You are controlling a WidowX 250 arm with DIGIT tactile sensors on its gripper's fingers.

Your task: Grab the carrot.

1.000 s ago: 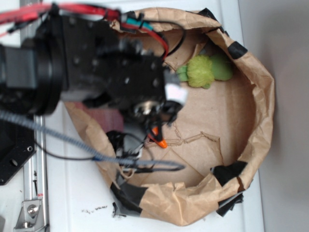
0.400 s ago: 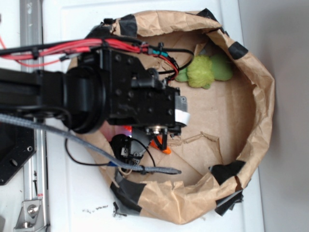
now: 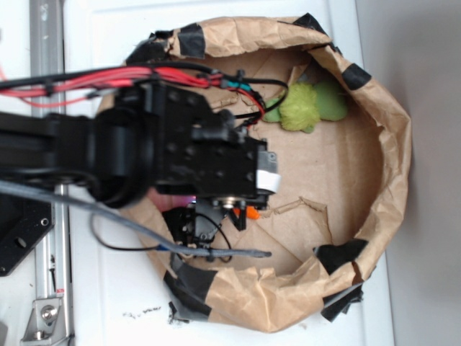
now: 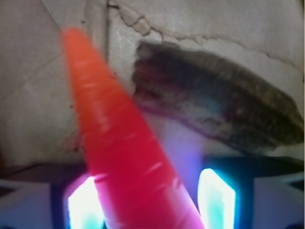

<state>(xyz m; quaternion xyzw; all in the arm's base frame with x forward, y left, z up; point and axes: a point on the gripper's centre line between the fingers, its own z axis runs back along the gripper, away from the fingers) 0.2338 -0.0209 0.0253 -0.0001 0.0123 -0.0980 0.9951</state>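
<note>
The carrot (image 4: 119, 143) fills the wrist view, glossy orange-red, its tip pointing up and left; its leafy top is out of view. It lies between the two glowing fingers of my gripper (image 4: 150, 200). The carrot touches the left pad (image 4: 86, 205), and a gap shows before the right pad (image 4: 217, 198). The gripper is open. In the exterior view only a small orange bit of the carrot (image 3: 253, 213) shows beside the gripper (image 3: 241, 215), under the black arm.
A brown bark-like wood piece (image 4: 214, 109) lies on the paper just beyond the carrot. A fuzzy lime-green plush toy (image 3: 306, 104) sits at the far side. The crumpled brown paper wall (image 3: 392, 144) rings the work area. Cables hang near the gripper (image 3: 216, 252).
The arm has swung from the upper left to stand over the carrot and has come lower. The carrot's visible bit has stayed in about the same place.
</note>
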